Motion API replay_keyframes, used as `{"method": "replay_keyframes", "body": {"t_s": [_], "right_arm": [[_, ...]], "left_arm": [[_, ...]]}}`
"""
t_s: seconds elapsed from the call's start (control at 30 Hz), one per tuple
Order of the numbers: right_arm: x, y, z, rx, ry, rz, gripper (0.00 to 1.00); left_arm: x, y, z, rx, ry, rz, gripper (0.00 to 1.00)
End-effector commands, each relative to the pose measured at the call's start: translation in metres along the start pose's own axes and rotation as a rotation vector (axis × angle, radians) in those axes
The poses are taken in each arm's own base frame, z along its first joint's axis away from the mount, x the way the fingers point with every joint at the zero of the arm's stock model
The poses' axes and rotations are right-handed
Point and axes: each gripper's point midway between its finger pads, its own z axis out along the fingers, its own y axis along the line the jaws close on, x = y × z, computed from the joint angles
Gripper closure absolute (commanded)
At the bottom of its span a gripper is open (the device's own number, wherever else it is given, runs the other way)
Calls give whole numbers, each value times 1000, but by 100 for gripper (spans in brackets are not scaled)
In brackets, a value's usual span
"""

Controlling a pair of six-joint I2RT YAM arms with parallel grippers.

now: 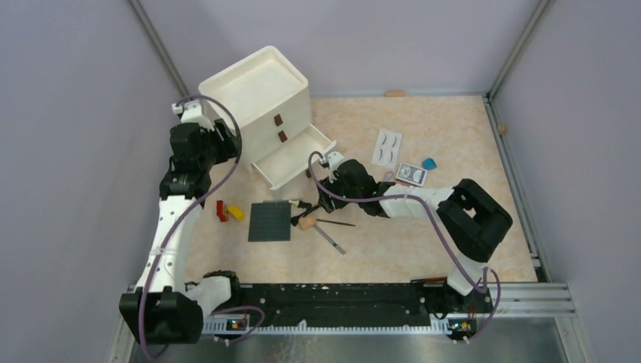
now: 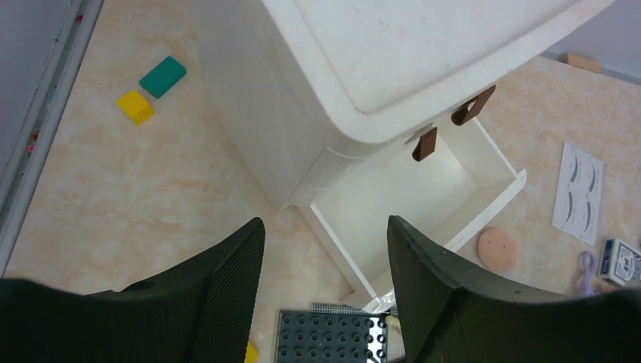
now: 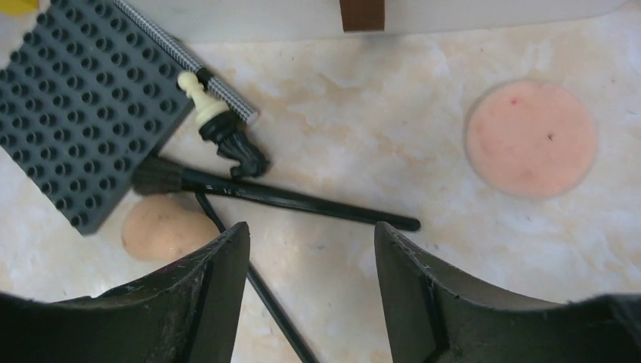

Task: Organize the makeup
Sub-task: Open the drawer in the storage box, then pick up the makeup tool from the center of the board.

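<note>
**Top view:** The white drawer unit (image 1: pixel 261 98) stands at upper centre with its lowest drawer (image 1: pixel 298 170) open. The eyelash card (image 1: pixel 388 147) lies right of centre. Thin brushes (image 1: pixel 335 223) lie at centre, beside the studded plate (image 1: pixel 270 221).

**Left wrist view:** The left gripper (image 2: pixel 325 295) is spread wide and holds nothing. The round puff (image 2: pixel 496 249) lies at lower right.

**Right wrist view:** The right gripper (image 3: pixel 310 295) is spread wide and empty. A black brush (image 3: pixel 280 198) lies at centre frame, just above the fingertips.

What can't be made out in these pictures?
- Round pink puff: missing from the top view, apparently under the right arm.
- Open drawer: in the left wrist view, part of its front edge is behind a finger of the left gripper.
- Thin black stick: in the right wrist view, its lower end runs off the bottom edge between the fingers of the right gripper.
- Small patterned box: cut by the right edge of the left wrist view.
</note>
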Motion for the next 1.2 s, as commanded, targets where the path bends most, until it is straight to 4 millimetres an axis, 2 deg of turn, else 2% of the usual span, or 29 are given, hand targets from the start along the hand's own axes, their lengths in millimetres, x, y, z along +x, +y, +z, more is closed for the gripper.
{"method": "replay_keyframes", "body": {"t_s": [0.0, 0.1, 0.27, 0.43, 0.53, 0.63, 0.83, 1.0, 1.17], "right_arm": [[0, 1, -33, -14, 27, -132, 38], [11, 13, -42, -93, 74, -177, 37], [25, 35, -41, -204, 130, -252, 38], [18, 60, -32, -274, 115, -341, 38], [9, 64, -20, -264, 95, -358, 25], [3, 76, -17, -311, 17, -498, 19], [16, 99, -20, -449, -71, -781, 17], [8, 96, -12, -436, -136, -910, 17], [6, 97, 5, -432, -148, -954, 19]], "left_arm": [[-2, 6, -13, -27, -57, 47, 34], [0, 8, -15, -29, -54, 51, 33], [-3, 8, -20, -31, -72, 55, 29], [-2, 8, -20, -31, -73, 57, 27], [-2, 9, -20, -33, -72, 58, 27], [-3, 9, -22, -32, -75, 61, 26], [-6, 17, -23, -72, -89, 61, 25], [-5, 17, -22, -68, -86, 59, 25], [-5, 15, -20, -58, -82, 60, 27]]}}
